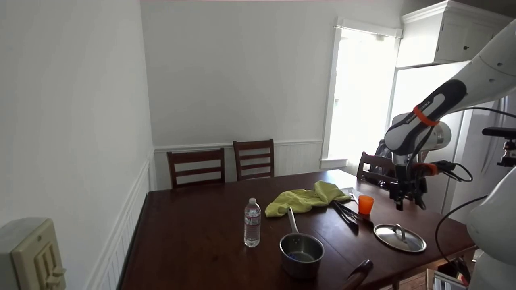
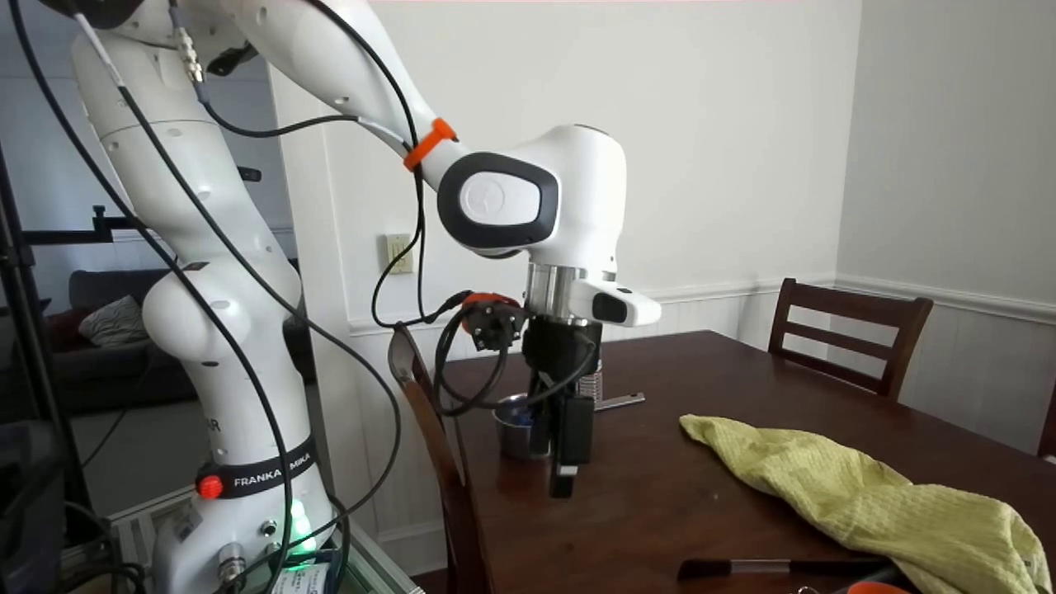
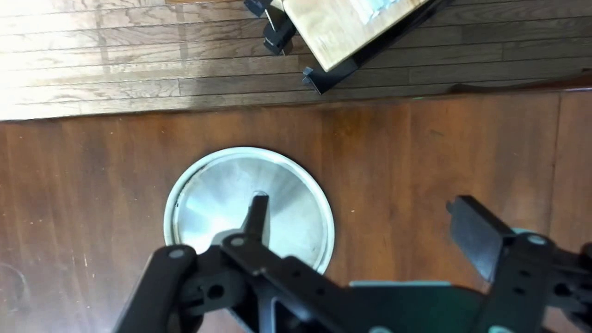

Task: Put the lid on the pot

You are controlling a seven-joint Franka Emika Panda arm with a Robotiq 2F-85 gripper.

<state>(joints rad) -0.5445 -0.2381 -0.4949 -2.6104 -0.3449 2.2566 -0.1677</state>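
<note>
The silvery lid (image 1: 411,242) lies flat on the table with its loop handle up, near the table edge by the robot. In the wrist view the lid (image 3: 291,208) is behind the left finger, which hides part of it and most of its handle. My gripper (image 1: 410,203) is open and empty, pointing down above the table near the lid. In the wrist view the gap between the fingers (image 3: 359,201) is over bare wood, right of the lid's middle. The dark-grey pot (image 1: 302,259) stands uncovered, its handle pointing away. The pot (image 2: 513,433) is partly behind the gripper (image 2: 553,470) in an exterior view.
A water bottle (image 1: 252,225) stands near the pot. A yellow-green towel (image 1: 302,200), black tongs (image 1: 346,215) and an orange cup (image 1: 365,205) are farther back. A chair back (image 2: 425,412) rises at the table edge. Something small and blue shows inside the pot.
</note>
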